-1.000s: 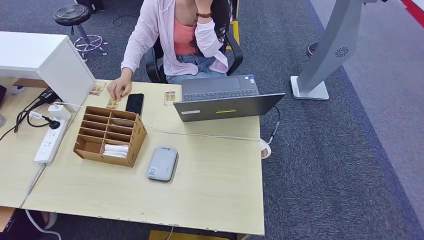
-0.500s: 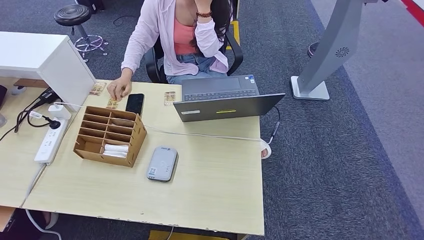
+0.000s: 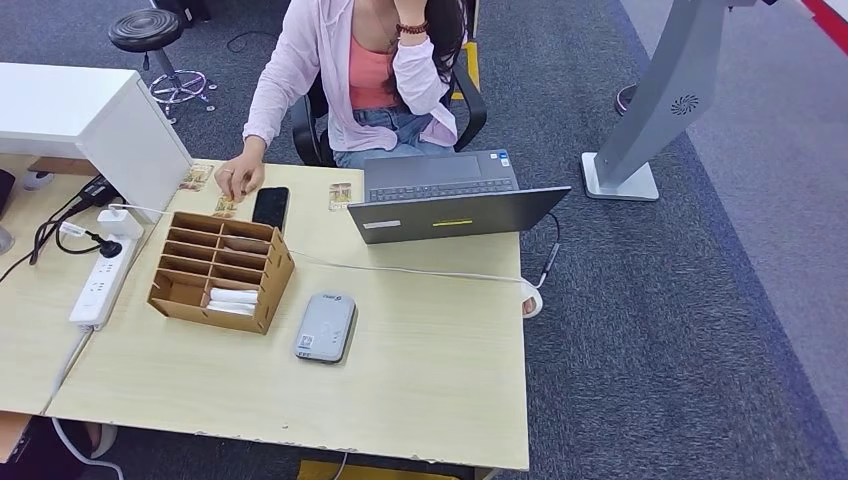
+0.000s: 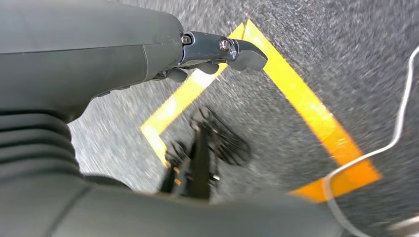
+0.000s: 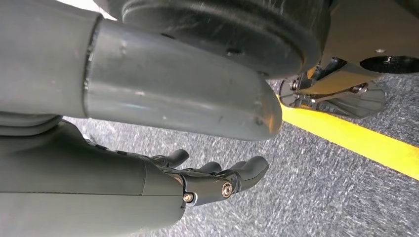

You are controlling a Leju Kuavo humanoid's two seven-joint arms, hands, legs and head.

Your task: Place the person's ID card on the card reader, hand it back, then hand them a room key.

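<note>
A grey card reader (image 3: 325,327) lies flat near the middle of the wooden table (image 3: 430,350). Left of it stands a cardboard organizer (image 3: 220,270) with white key cards (image 3: 232,300) in a front slot. Across the table a seated person rests a hand (image 3: 238,178) just above a small card (image 3: 225,208). Two more small cards lie there, one (image 3: 340,196) beside the laptop and one (image 3: 195,177) further left. My left hand (image 4: 217,52) hangs over the carpet with its fingers stretched out, holding nothing. My right hand (image 5: 217,180) also hangs low, fingers extended and empty.
An open laptop (image 3: 450,195) stands at the far side with a white cable (image 3: 420,272) running across the table. A black phone (image 3: 270,207) lies behind the organizer. A power strip (image 3: 97,280) and a white box (image 3: 100,120) sit at the left. Yellow floor tape (image 4: 306,108) runs below.
The person's hand on the table has stayed in place at the small card, and their raised arm has shifted a little. Nothing on the table has moved.
</note>
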